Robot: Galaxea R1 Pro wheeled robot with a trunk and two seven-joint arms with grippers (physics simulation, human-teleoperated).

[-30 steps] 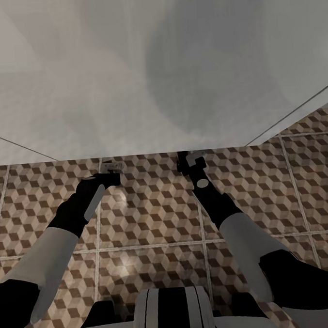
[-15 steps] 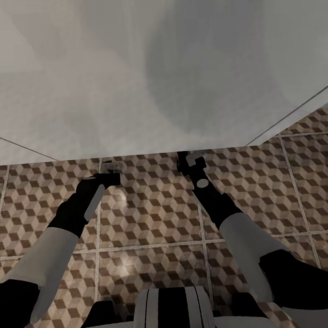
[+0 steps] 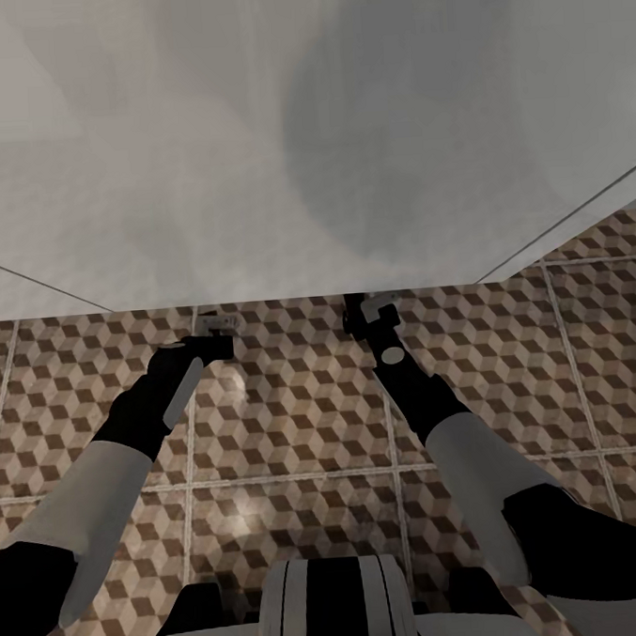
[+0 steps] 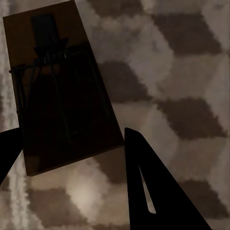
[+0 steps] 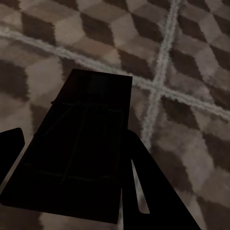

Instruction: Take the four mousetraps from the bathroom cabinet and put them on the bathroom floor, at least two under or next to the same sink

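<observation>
Both end effectors reach low toward the tiled floor [image 3: 296, 423] at the foot of the white unit [image 3: 253, 171]. Left end effector [image 4: 72, 158] straddles a flat brown mousetrap [image 4: 62, 91] with dark wire parts, its fingers either side; the right one [image 5: 72, 163] frames a second trap [image 5: 81, 158], shadowed nearly black. Whether either truly pinches its trap, I cannot tell. Both traps' near ends are in view.

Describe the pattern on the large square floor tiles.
The large square floor tiles carry a brown-and-beige cube pattern with pale grout lines, clearest in the head view.
</observation>
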